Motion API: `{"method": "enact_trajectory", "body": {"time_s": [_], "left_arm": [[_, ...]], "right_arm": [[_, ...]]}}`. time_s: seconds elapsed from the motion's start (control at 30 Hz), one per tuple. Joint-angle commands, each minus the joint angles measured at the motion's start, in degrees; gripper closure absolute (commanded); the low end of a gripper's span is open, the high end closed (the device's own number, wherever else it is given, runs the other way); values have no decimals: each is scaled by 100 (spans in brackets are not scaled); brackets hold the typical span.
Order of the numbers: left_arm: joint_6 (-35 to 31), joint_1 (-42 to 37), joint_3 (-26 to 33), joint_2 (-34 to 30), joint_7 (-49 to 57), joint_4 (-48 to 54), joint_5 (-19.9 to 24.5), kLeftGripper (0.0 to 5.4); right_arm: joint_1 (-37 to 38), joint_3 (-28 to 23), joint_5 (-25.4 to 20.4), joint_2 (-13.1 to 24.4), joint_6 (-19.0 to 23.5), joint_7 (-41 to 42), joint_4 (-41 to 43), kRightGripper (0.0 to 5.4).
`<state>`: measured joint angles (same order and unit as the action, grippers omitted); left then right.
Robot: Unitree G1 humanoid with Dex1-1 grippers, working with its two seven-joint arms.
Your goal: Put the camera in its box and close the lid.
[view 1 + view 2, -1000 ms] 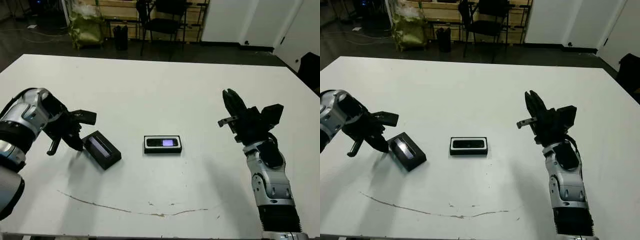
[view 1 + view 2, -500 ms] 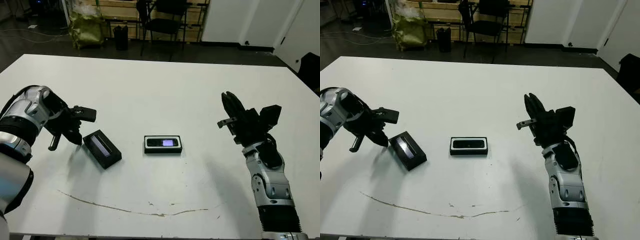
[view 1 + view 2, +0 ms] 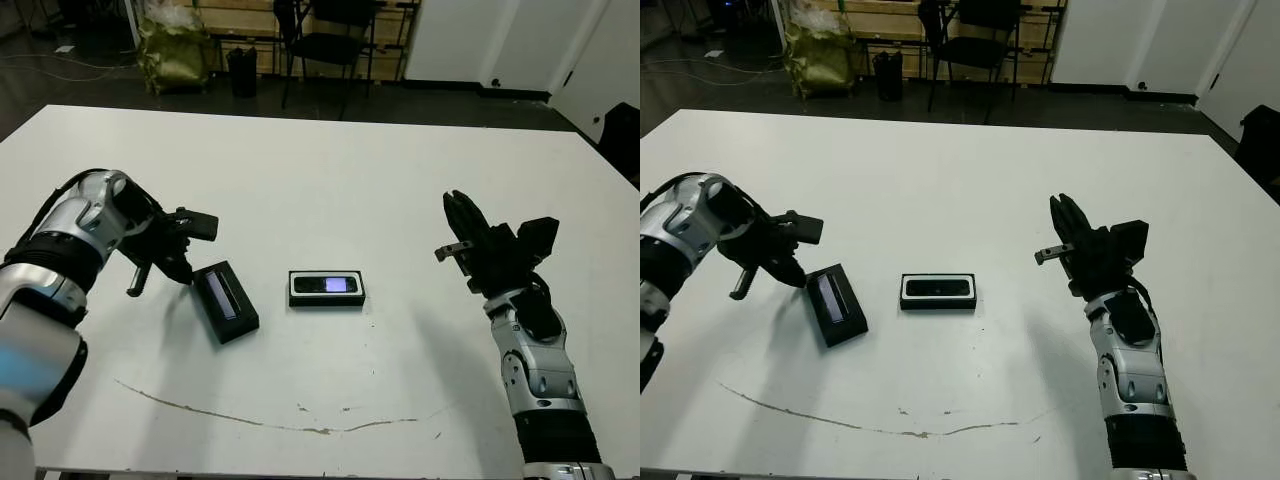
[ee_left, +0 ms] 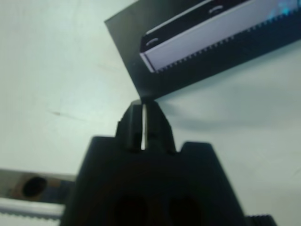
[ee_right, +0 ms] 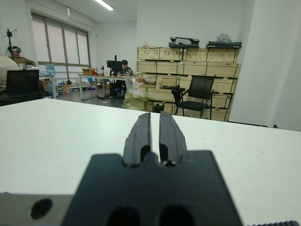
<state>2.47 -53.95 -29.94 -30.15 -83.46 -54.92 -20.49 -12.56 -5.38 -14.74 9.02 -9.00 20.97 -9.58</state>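
left arm: comes in from the left edge, silver and black, elbow bent, forearm angled in toward the table's middle

left gripper (image 3: 178,270): low over the table, fingers (image 4: 136,123) pressed together, tips pointing down

right arm: rises from the bottom right, forearm pretty much upright

right gripper (image 3: 462,212): up off the table, fingers (image 5: 140,134) together, pointing away from the robot

Black lid (image 3: 226,301) with a pale, perhaps silvery stripe.
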Motion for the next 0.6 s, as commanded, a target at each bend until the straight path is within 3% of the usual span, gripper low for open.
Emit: {"method": "enact_trajectory", "body": {"time_s": [0.03, 0.37, 0.6], "left_arm": [[186, 200, 141, 157, 68, -59, 167, 540], [385, 153, 362, 386, 750, -283, 174, 540], [483, 175, 625, 494, 1131, -361, 348, 540]], "right_arm": [[11, -21, 42, 65, 132, -15, 8, 539], [-23, -83, 3, 28, -147, 107, -369, 539], [-7, -58, 47, 46, -75, 90, -258, 539]]}}
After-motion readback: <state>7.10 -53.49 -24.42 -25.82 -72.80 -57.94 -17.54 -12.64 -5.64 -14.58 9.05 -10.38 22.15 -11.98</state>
